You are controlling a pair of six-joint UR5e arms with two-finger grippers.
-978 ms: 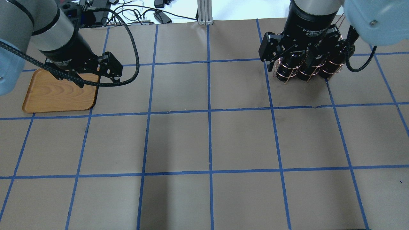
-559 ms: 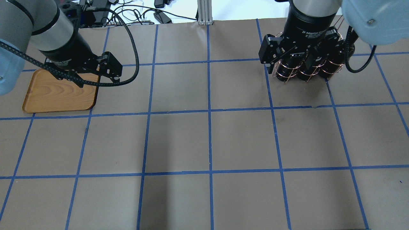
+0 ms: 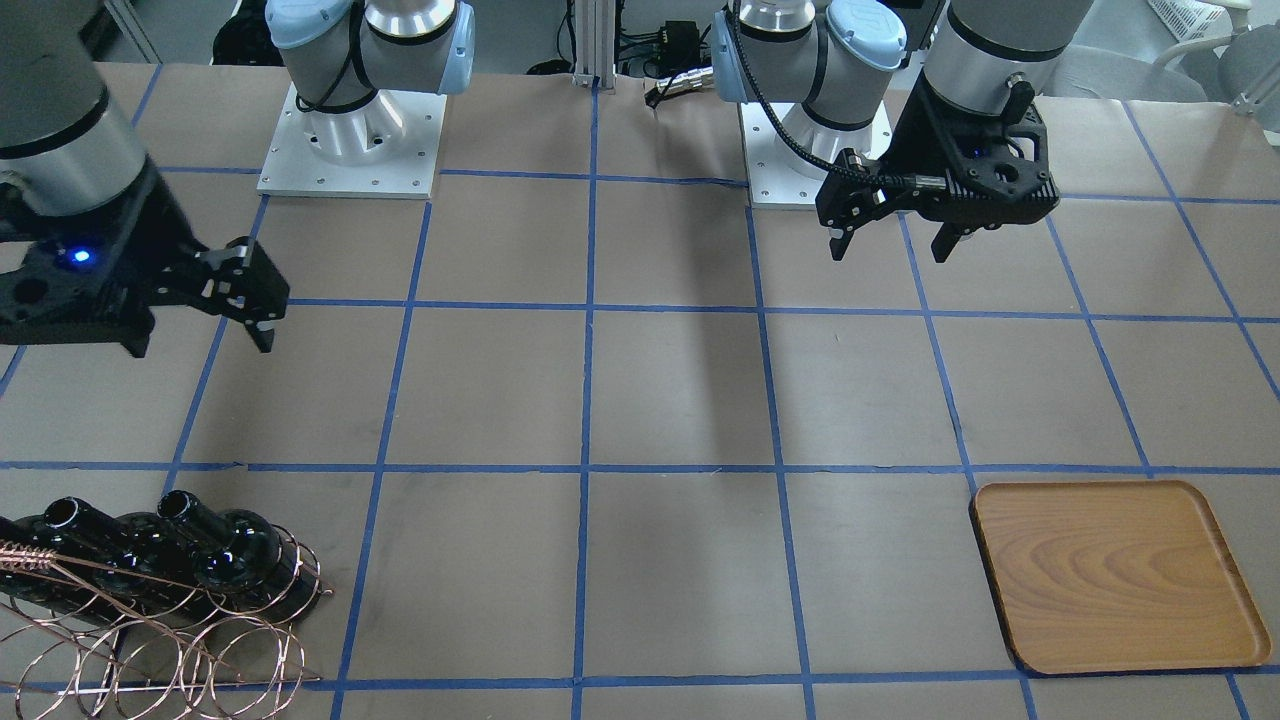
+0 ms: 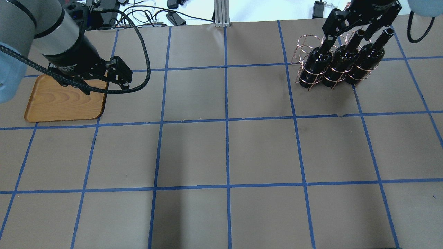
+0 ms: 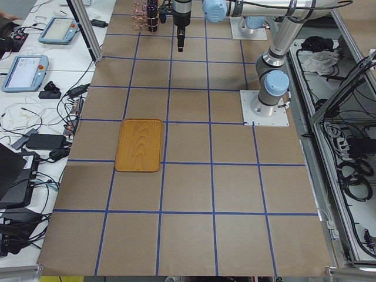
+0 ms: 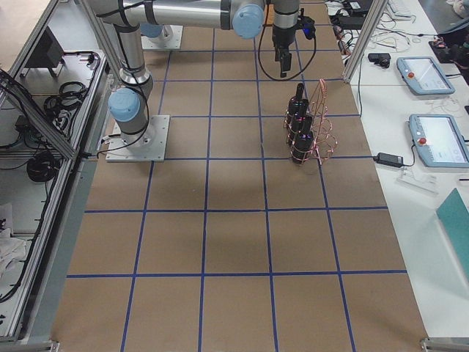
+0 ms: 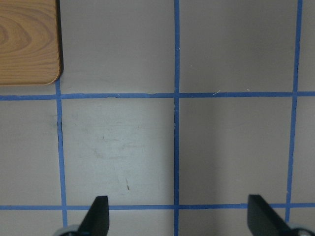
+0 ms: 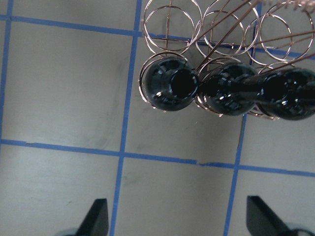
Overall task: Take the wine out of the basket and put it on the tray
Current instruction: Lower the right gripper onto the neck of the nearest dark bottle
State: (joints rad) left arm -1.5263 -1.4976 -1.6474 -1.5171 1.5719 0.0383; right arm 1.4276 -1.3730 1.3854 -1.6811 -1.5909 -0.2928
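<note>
Standing: three wines (image 4: 337, 67); one tray (image 4: 65, 103)

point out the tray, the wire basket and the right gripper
tray (image 3: 1115, 575): front-facing view, bare wood at its middle
basket (image 3: 245, 650): front-facing view, its empty wire loops
right gripper (image 3: 200, 342): front-facing view, midway between its open fingertips

Brown table (image 4: 193, 155) gridded with blue tape (image 4: 227, 152) lines.
</note>
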